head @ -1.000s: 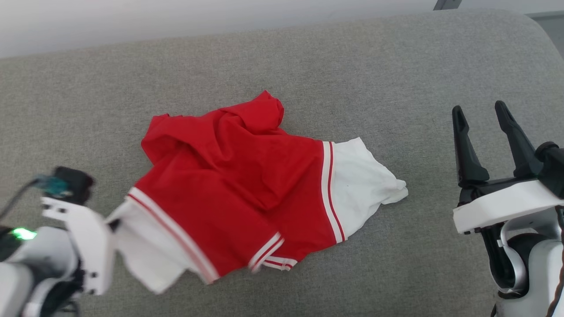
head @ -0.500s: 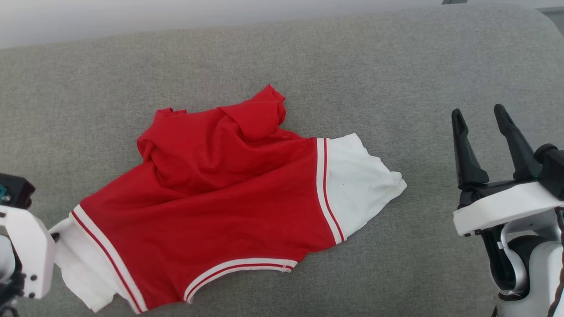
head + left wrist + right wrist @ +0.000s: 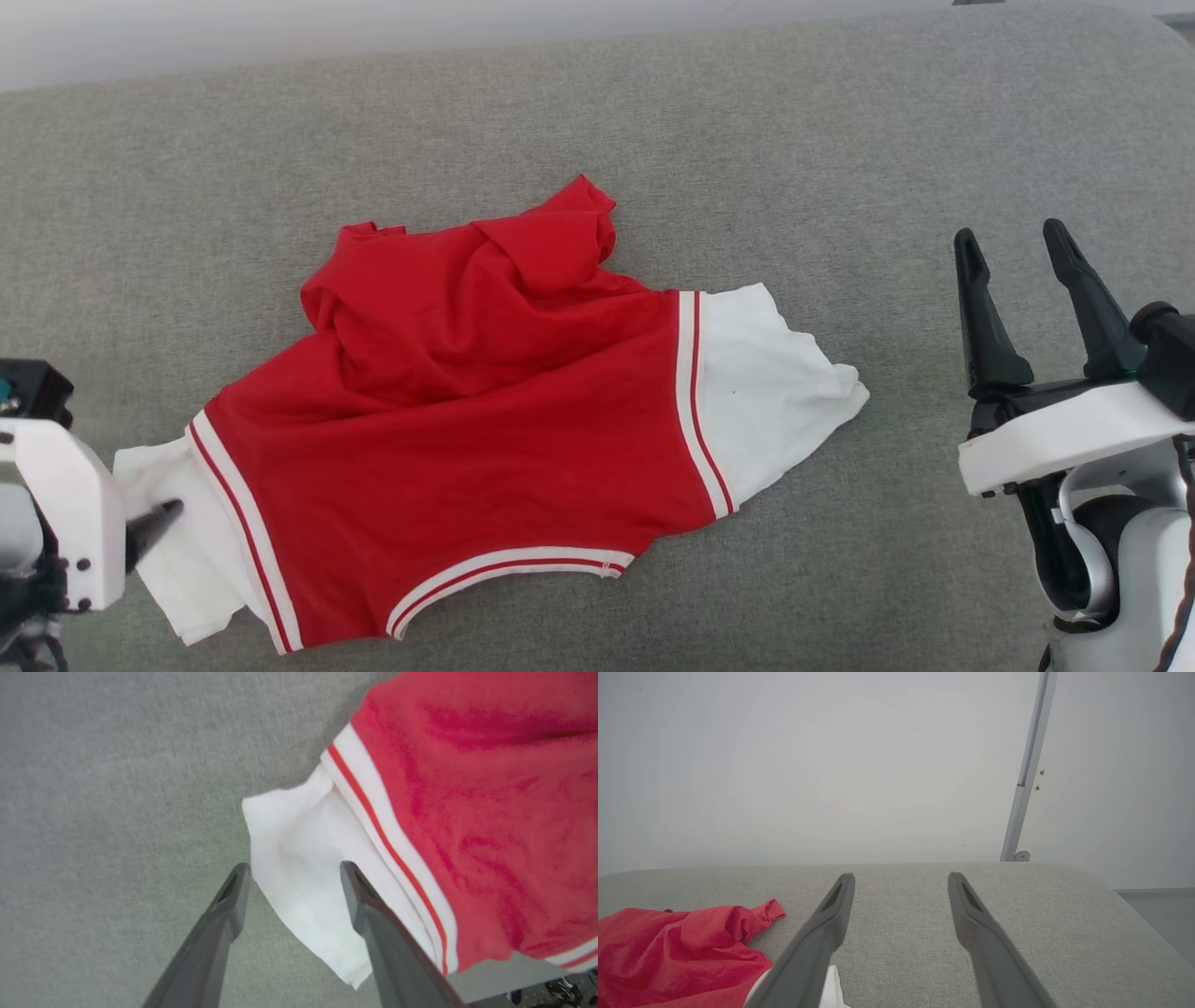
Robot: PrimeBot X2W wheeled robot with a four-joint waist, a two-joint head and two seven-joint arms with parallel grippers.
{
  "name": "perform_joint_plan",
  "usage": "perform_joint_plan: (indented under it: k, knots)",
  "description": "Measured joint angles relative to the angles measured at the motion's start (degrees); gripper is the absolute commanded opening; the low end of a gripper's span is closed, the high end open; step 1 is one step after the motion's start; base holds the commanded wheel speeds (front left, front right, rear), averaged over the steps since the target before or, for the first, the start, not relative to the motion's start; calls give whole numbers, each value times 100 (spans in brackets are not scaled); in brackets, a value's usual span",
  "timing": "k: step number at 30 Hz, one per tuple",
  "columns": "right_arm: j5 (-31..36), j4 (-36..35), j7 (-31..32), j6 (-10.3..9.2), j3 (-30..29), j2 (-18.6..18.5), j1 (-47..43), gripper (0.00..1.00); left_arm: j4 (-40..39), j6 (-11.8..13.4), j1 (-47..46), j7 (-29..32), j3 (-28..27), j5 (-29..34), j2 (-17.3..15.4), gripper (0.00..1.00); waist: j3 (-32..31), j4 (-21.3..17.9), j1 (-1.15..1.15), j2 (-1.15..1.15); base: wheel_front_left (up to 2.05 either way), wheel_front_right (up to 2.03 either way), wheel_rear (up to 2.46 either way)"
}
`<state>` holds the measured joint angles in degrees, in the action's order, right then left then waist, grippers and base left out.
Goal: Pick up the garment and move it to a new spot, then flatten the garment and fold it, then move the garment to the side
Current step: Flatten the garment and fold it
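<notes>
Over the white cuff (image 3: 289, 835) at the garment's left end, the left gripper (image 3: 294, 865) has its two dark fingers (image 3: 224, 914) spread wide. One finger sits over bare grey cushion (image 3: 747, 140) just beside the cuff's edge and the other over the white cloth. Nothing is pinched between them, and whether either tip touches the cloth cannot be told. In the head view one dark fingertip pokes out over that cuff from the gripper's white housing.

The garment (image 3: 467, 420) lies spread across the middle of the cushion, well short of the far edge. Its red body is mostly flat, with a crumpled, folded-over bunch on the side toward the far edge. The left cuff, bordered by thin white and red stripes, reaches toward the cushion's left side. The other cuff (image 3: 766, 392) points toward the right side and lies rumpled. A striped hem curves along the garment's near side.

Well apart from the cloth, near the cushion's right side, the right gripper (image 3: 1013, 243) hangs with its fingers wide apart and nothing between them. They point toward the far edge and the pale wall (image 3: 831, 765) beyond it.
</notes>
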<state>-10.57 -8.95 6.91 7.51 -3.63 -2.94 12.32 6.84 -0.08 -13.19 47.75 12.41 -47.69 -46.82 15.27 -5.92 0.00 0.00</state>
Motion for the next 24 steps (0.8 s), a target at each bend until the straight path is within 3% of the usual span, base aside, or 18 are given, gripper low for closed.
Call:
perform_joint_plan:
  k: [4,11,21,22,23,24]
  knots:
    - [0,-15,-3,0,-34,1,-5,100,-341,285,316,271,-97,-221,-23,100,-3,49,0,0,0,0,0]
    - [-3,-3,0,0,3,0,13,100,-279,404,431,137,-65,-166,47,100,57,81,0,0,0,0,0]
    - [-3,49,175,0,153,0,18,100,626,177,200,-198,152,-116,428,100,107,13,0,0,0,0,0]
    - [-4,59,227,0,185,0,5,100,714,130,146,-199,164,-125,475,67,106,20,0,0,0,0,0]
    - [-2,75,280,0,220,0,-2,100,799,58,102,-214,176,-148,511,0,106,26,0,0,0,0,0]
    - [4,98,354,0,274,0,-3,100,889,8,56,-249,183,-174,538,0,106,33,0,0,0,0,0]
